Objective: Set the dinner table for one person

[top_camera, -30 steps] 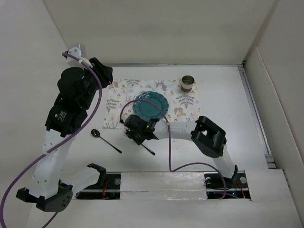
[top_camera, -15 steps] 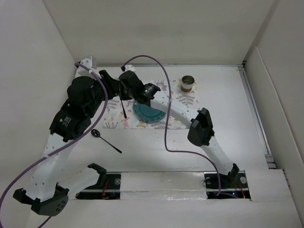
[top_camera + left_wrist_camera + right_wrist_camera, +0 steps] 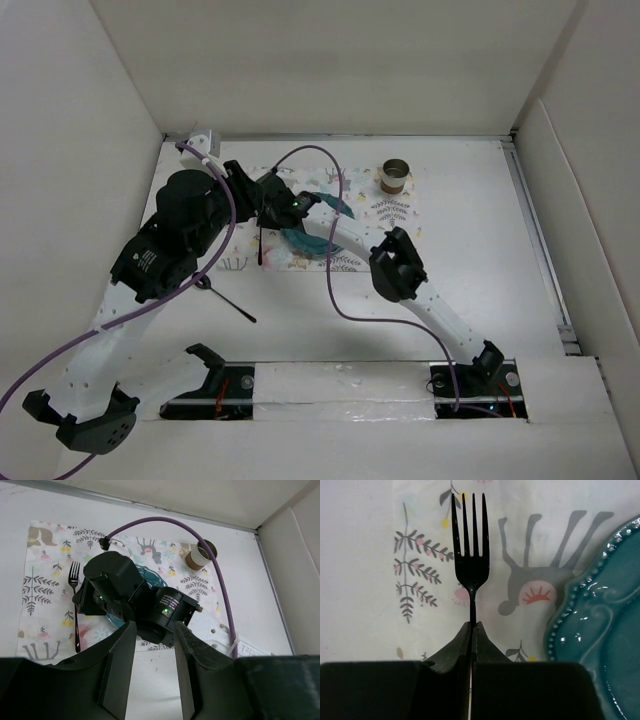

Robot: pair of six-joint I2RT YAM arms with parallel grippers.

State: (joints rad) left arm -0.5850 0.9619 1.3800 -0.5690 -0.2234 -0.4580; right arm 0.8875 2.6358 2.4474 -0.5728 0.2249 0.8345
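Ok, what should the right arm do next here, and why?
Probably lower slightly and open: the right gripper is shut on the black fork, lined up over the floral placemat just left of the teal plate; whether the tines touch it is unclear.

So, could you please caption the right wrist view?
Right pincer shut on a black fork over the floral placemat, beside a teal plate.

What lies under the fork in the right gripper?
Under the fork is the floral placemat, beside the teal plate. The right gripper covers most of the handle and whatever lies beneath.
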